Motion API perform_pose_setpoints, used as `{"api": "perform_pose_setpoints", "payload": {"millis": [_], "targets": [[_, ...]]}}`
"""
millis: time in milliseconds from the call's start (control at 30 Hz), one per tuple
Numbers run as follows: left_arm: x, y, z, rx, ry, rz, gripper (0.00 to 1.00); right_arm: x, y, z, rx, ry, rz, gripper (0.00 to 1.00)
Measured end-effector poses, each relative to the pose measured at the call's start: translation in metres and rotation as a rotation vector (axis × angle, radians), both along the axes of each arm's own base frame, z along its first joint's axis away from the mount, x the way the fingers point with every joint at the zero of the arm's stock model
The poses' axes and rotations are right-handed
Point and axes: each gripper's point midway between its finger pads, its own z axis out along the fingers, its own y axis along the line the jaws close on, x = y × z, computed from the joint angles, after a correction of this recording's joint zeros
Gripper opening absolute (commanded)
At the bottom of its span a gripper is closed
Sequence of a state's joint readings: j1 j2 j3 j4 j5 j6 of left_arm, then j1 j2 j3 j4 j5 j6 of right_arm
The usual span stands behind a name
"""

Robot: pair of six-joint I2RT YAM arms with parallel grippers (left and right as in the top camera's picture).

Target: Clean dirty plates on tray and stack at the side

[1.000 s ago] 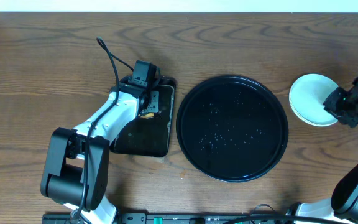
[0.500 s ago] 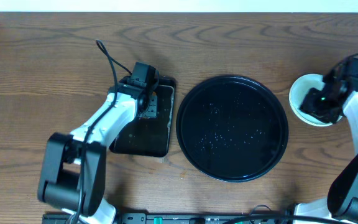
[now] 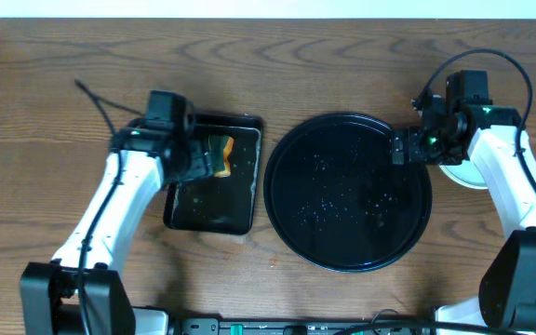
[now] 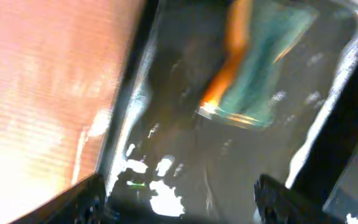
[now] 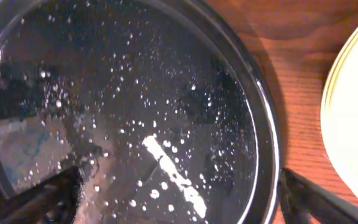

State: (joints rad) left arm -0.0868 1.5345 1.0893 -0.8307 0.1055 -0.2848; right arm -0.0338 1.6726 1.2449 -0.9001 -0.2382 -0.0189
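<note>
Both standing wide and empty: right tool (image 5: 179, 199) is swinging from plates (image 3: 463, 175) over tray (image 3: 342, 223), left tool (image 4: 179, 202) is leaving sponge (image 3: 220, 154).

My left gripper (image 3: 199, 156) has opened up and swung toward the left side of the sponge tray (image 3: 207, 209), so the sponge (image 3: 221, 154) now lies uncovered in the tray's upper part. My right gripper (image 3: 402, 148) has come off the plates (image 3: 459, 173) at the right edge. Its jaws are spread wide, and it now hangs over the round tray (image 3: 291, 228) at its right rim.
</note>
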Motion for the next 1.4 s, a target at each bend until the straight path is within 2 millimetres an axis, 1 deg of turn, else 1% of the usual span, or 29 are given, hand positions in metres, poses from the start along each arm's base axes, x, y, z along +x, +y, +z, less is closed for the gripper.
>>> {"api": "perform_pose_setpoints", "payload": {"millis": [67, 133, 267, 333, 400, 533, 633, 700, 767, 833, 967, 1033, 1100, 1200, 1400], "targets": [[-0.019, 0.009, -0.003, -0.014, 0.085, 0.037, 0.78, -0.002, 0.0, 0.004, -0.002, -0.003, -0.004, 0.99], [-0.029, 0.015, -0.004, -0.02, 0.127, 0.054, 0.78, -0.003, 0.0, 0.012, -0.006, -0.024, -0.002, 0.99], [-0.031, 0.011, -0.001, -0.029, 0.122, 0.015, 0.78, -0.005, -0.004, 0.034, -0.033, -0.089, -0.021, 0.99], [-0.03, 0.006, 0.004, -0.032, 0.096, -0.016, 0.78, -0.009, -0.008, 0.043, -0.051, -0.12, -0.039, 0.99], [-0.025, 0.0, 0.01, -0.035, 0.037, -0.043, 0.78, -0.015, -0.01, 0.047, -0.063, -0.147, -0.05, 0.99], [-0.029, -0.008, 0.022, -0.04, -0.058, -0.086, 0.79, -0.031, -0.012, 0.043, -0.075, -0.18, -0.06, 0.99], [-0.04, -0.008, 0.029, -0.04, -0.12, -0.102, 0.78, -0.05, -0.013, 0.036, -0.079, -0.2, -0.066, 0.99], [-0.048, -0.007, 0.034, -0.038, -0.165, -0.119, 0.79, -0.061, -0.011, 0.035, -0.087, -0.228, -0.063, 0.99], [-0.057, -0.006, 0.04, -0.036, -0.216, -0.131, 0.79, -0.07, -0.007, 0.039, -0.095, -0.273, -0.055, 0.99], [-0.065, -0.006, 0.053, -0.034, -0.301, -0.145, 0.79, -0.075, -0.007, 0.049, -0.108, -0.352, -0.061, 0.99], [-0.078, -0.004, 0.079, -0.036, -0.465, -0.149, 0.79, -0.082, -0.009, 0.068, -0.116, -0.451, -0.079, 0.99], [-0.083, -0.004, 0.088, -0.037, -0.518, -0.149, 0.79, -0.082, -0.009, 0.074, -0.117, -0.476, -0.084, 0.99], [-0.085, -0.004, 0.095, -0.038, -0.555, -0.149, 0.79, -0.083, -0.009, 0.075, -0.114, -0.479, -0.088, 0.99], [-0.086, -0.004, 0.099, -0.038, -0.571, -0.149, 0.79, -0.085, -0.009, 0.071, -0.115, -0.46, -0.089, 0.99], [-0.086, -0.004, 0.098, -0.038, -0.568, -0.149, 0.79, -0.087, -0.009, 0.066, -0.116, -0.439, -0.087, 0.99]]}}
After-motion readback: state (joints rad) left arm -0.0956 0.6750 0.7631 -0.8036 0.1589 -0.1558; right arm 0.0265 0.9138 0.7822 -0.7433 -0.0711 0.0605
